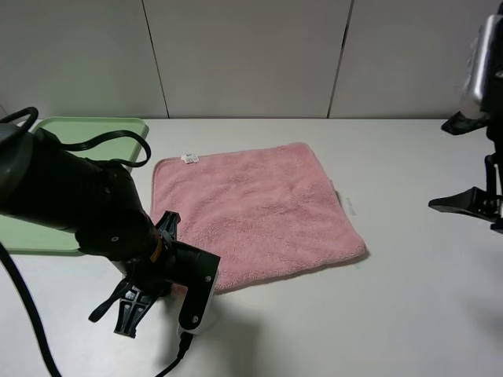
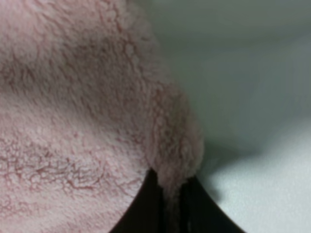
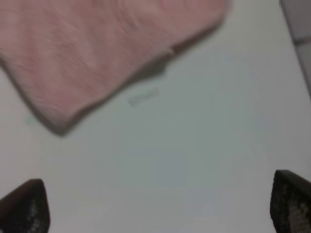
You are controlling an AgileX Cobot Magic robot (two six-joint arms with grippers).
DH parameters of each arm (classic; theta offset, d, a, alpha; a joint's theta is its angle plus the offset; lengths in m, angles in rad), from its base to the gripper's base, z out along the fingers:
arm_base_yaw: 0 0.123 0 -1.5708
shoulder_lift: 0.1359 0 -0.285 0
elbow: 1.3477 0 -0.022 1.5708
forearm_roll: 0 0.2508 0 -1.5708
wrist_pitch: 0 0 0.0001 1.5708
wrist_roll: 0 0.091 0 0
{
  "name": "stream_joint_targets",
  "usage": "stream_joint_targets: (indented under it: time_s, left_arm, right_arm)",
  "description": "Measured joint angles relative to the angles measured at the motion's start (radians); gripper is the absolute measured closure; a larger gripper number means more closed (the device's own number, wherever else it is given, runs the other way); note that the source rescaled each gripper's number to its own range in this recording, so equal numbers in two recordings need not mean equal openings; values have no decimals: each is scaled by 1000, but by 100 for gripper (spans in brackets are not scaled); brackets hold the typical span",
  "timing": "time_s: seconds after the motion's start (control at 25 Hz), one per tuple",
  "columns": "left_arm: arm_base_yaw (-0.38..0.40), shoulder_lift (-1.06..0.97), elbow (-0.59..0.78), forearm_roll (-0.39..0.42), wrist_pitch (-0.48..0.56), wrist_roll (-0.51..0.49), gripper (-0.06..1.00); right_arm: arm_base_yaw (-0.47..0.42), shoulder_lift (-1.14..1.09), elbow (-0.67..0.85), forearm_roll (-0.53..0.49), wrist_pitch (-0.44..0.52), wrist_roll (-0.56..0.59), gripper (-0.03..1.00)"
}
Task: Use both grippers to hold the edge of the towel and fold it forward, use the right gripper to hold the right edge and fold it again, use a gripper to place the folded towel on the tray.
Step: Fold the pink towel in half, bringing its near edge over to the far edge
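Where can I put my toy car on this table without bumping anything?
Bare table lies right of the towel, up to the open right gripper, and along the near edge there. A strip runs behind the towel to the wall. The near-left is crowded: the left gripper pinches the towel's corner, with the tray just beyond.

White table (image 1: pixel 409 314), towel (image 1: pixel 259 212) and tray (image 1: pixel 94 123).
The pink towel lies spread near the middle; the green tray sits near it, toward the left.
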Motion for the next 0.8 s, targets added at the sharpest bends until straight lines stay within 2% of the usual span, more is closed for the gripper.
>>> stream_joint_targets:
  time_s: [0.16,0.32,0.52,0.8]
  left_arm:
    - [0,0,0,0,10,0,94]
    - [0,0,0,0,12,0,94]
    - [0,0,0,0,13,0,94]
    - [0,0,0,0,14,0,94]
  right_arm:
    - [51,91,0,-45,-2,76,-3]
    - [53,167,0,-55,-27,97,-3]
    - [53,249,0,-48,-39,90,-3]
    - [53,329,0,-19,-65,16,-3]
